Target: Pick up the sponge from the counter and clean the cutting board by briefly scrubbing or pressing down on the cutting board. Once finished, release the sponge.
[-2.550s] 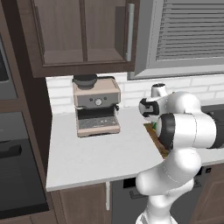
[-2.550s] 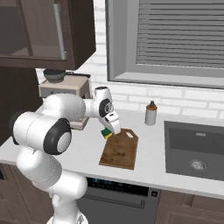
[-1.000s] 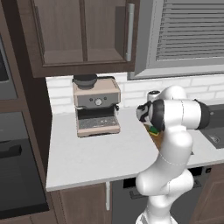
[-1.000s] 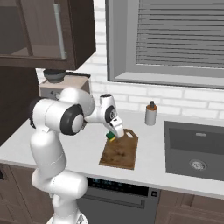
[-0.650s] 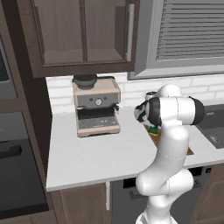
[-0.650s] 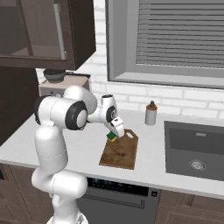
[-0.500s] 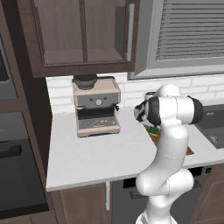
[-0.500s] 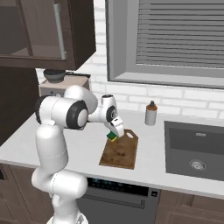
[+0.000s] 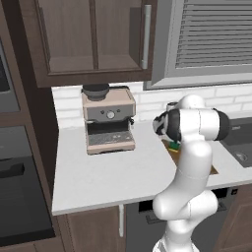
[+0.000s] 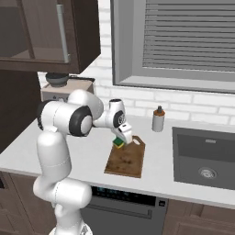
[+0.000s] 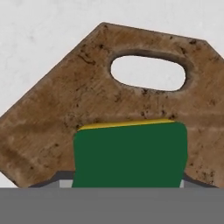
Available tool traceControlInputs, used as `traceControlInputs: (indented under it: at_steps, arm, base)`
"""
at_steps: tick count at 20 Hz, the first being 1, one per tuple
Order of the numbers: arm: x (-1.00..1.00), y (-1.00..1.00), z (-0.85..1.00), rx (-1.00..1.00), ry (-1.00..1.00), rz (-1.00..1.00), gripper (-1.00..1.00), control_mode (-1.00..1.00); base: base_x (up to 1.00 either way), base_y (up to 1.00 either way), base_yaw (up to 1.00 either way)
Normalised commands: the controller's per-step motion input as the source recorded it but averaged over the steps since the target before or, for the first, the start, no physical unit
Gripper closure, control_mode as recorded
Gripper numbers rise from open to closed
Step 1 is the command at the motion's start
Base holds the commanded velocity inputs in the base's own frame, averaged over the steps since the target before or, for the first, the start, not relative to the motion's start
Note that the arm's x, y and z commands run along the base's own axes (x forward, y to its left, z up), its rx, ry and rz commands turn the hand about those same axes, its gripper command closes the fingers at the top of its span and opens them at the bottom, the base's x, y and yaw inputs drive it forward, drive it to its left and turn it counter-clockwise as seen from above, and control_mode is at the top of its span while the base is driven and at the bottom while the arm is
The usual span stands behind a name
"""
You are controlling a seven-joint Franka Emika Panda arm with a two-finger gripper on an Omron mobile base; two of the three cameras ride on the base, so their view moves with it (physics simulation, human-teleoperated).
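One green face of the sponge (image 11: 130, 155), flat and matte with rounded corners and a thin yellow strip along its top edge, sits low in the centre of the hand view. Dark slivers flank its lower corners, but the fingertips themselves are cut off there, so whether the pincer clamps it cannot be told from this view. Behind the sponge lies the cutting board (image 11: 52, 113), mottled brown wood with dark specks, an angled corner at the top and an oval handle hole through which pale counter (image 11: 39, 35) shows.

In the right base view, mid-frame, the gripper (image 10: 121, 139) points down at the far left corner of the board (image 10: 126, 161); the sponge (image 10: 119, 143) is a small green and yellow block under it, on or just above the wood, contact too small to judge. A small capped bottle (image 10: 158, 120) stands by the white brick wall, and a grey sink (image 10: 205, 158) is sunk into the counter (image 10: 27, 147) at the right.

The left base view adds a tan and steel coffee machine (image 9: 108, 118) at centre left. There the white arm hides most of the board (image 9: 212, 170), leaving a green sliver of sponge (image 9: 174, 146).
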Motion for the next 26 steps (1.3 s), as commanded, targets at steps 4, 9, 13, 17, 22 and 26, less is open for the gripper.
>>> traceControlInputs:
  at_steps: [4, 9, 13, 17, 22, 26]
  arm:
    - [-0.50, -0.32, -0.11, 0.02, -0.04, 0.00, 1.00, -1.00]
    - [-0.62, -0.22, -0.37, 0.02, -0.01, 0.00, 1.00, -1.00]
    - [-0.21, -0.14, -0.49, 0.00, 0.00, 0.00, 1.00, -1.00]
    - [-0.36, -0.37, -0.35, 0.01, -0.01, 0.00, 1.00, -1.00]
    - [-0.98, -0.25, -0.14, 0.02, -0.05, 0.00, 1.00, -1.00]
    - [-0.96, -0.08, -0.21, 0.01, -0.05, 0.00, 1.00, -1.00]
  base:
    - [0.00, 0.00, 0.00]
    - [0.00, 0.00, 0.00]
    - [0.00, 0.00, 0.00]
    - [0.00, 0.00, 0.00]
    - [0.00, 0.00, 0.00]
    - [0.00, 0.00, 0.00]
